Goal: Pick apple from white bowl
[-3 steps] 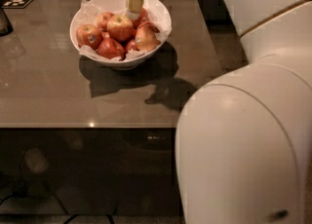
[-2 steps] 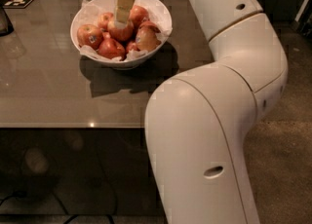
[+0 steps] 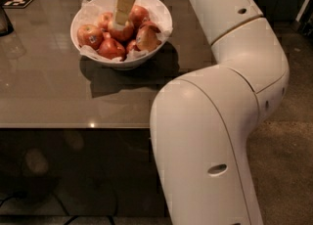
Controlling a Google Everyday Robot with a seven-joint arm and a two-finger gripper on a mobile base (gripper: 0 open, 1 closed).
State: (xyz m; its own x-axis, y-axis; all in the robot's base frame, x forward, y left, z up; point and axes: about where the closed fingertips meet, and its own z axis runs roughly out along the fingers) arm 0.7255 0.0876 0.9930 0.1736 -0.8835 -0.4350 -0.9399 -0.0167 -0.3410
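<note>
Currently the gripper (image 3: 120,22) is pointing down into the white bowl (image 3: 157,14) on the bench (image 3: 49,92), its tip above the apple (image 3: 125,32) at the pile's centre; you cannot tell whether it is open or closed. You are risking an off-centre squeeze that rolls the apple against its neighbours (image 3: 89,35) or snags the paper liner (image 3: 87,9)

Dim scene; light from above-behind; gripper (image 3: 120,22) over white bowl (image 3: 123,63) lit; bowl shadow falls forward on table (image 3: 49,97).
</note>
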